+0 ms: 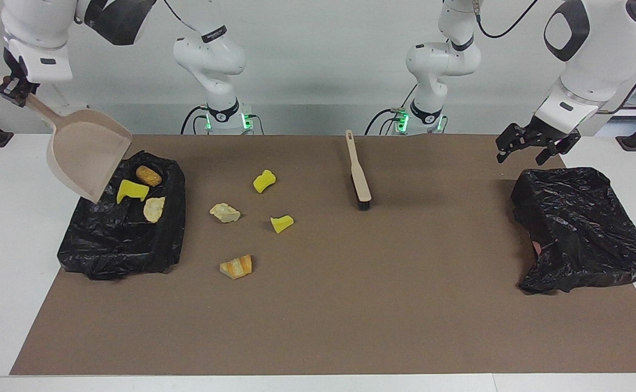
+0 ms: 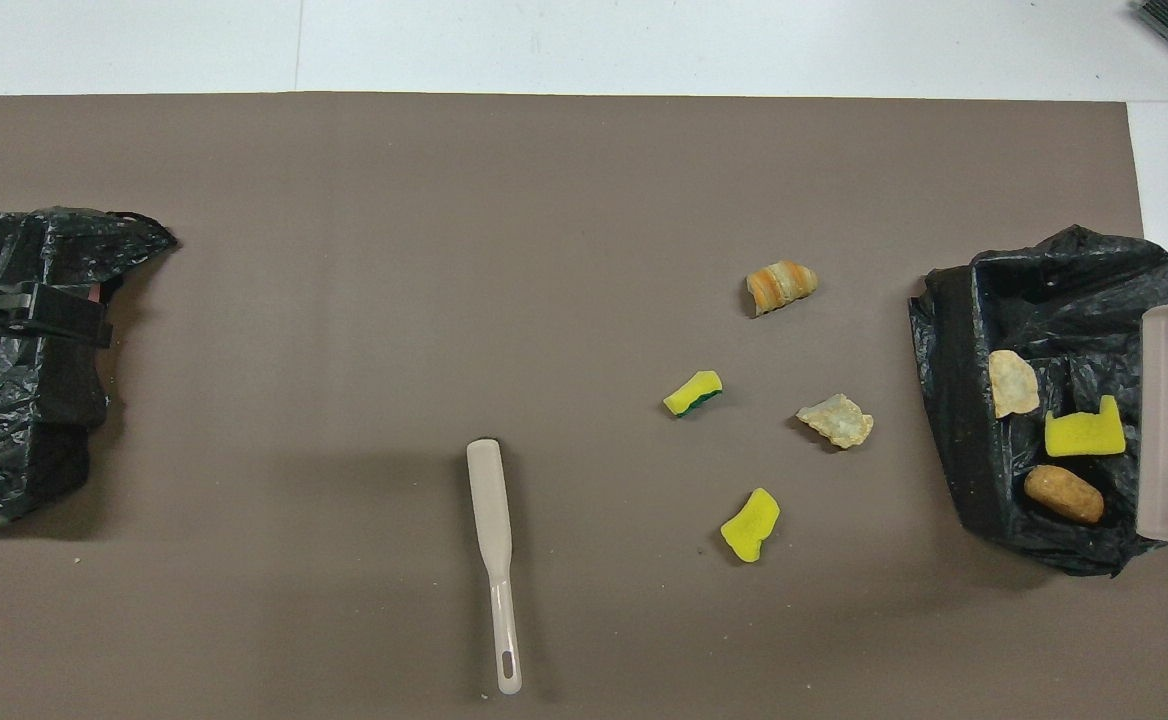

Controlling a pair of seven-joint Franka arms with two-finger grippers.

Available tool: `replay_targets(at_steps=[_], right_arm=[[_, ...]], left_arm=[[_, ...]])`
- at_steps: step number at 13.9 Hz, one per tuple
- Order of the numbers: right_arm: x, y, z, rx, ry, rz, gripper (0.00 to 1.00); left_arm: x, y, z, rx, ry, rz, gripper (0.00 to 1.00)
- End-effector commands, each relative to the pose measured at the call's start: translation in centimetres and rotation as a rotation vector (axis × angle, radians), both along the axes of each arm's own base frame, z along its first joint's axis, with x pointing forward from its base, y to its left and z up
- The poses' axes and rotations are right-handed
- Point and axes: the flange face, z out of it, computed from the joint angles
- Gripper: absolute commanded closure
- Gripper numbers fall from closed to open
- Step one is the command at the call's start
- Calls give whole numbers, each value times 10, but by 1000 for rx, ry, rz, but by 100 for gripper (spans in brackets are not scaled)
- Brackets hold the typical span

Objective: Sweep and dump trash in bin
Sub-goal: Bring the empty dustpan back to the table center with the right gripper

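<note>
Right hand [image 1: 16,90] pinches the dustpan [image 1: 86,158] handle, pan tilted over the bin [image 1: 124,239]. Left hand [image 1: 533,144], fingers spread, waits over the second bin [image 1: 579,228]. Three trash pieces [image 1: 133,190] binned; four [image 1: 225,212] on the worktop [image 1: 350,305]. Probably light, soft: sweep with brush [image 1: 359,174], gripped by its handle.

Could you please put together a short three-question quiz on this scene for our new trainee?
1. True or false: the beige plastic dustpan rests flat on the brown mat.
2. How many trash chunks lie in the black-bagged bin under it?
3. The beige brush is: A) lying on the mat, B) in the left gripper.

Key: 1 false, the right gripper holds it tilted over that bin. 2 three. 3 A.
</note>
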Motion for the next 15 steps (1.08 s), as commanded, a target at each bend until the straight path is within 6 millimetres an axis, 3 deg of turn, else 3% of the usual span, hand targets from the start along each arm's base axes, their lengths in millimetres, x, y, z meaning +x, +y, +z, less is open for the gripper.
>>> replay_targets(at_steps=[1, 8, 15], right_arm=[[6, 34, -6, 79, -87, -102, 100], [31, 158, -39, 336, -367, -549, 100], [98, 314, -94, 501, -527, -950, 100]], left_arm=[[0, 4, 2, 23, 9, -16, 0], [-6, 4, -3, 58, 19, -36, 0], [-5, 8, -1, 55, 11, -12, 0]])
